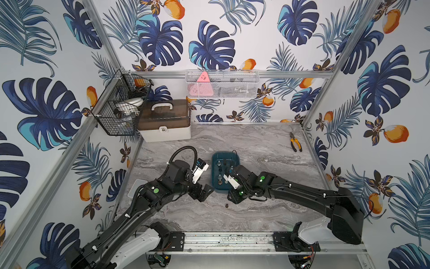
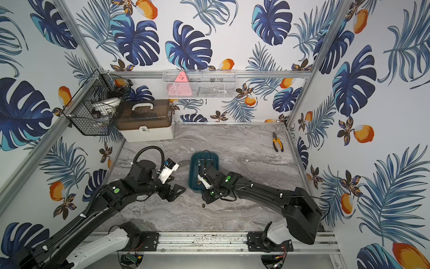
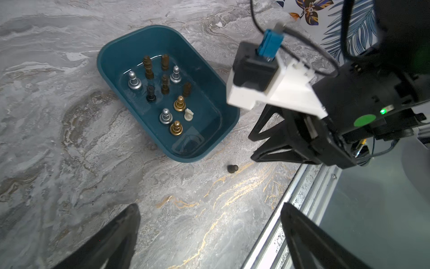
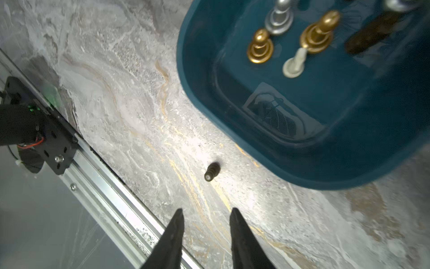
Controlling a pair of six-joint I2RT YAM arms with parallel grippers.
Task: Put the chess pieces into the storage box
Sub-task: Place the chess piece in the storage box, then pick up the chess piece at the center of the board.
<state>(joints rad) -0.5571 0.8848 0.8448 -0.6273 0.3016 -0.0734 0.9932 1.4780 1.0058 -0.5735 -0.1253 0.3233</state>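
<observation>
The dark teal storage box [image 1: 217, 155] [image 2: 194, 156] sits mid-table. In the left wrist view several chess pieces stand inside the storage box [image 3: 111, 46]: brown ones, silver ones [image 3: 134, 80], golden ones [image 3: 179, 104] and a white one [image 3: 188, 114]. One dark chess piece [image 1: 226, 205] [image 2: 203, 205] [image 3: 232, 168] [image 4: 212, 171] lies on the table just in front of the box [image 4: 349, 151]. My right gripper [image 1: 231, 198] [image 4: 206, 209] [image 3: 252, 148] hovers near that piece, its jaws a little apart and empty. My left gripper [image 1: 207, 189] [image 3: 209, 207] is wide open and empty, left of the box.
A white case with a brown lid [image 1: 164, 121] stands at the back left, under a black wire basket [image 1: 118, 109]. A white mesh basket [image 1: 221, 85] hangs on the back wall. Yellow-handled pliers [image 1: 295, 142] lie at the back right. A metal rail [image 1: 228, 242] runs along the table's front edge.
</observation>
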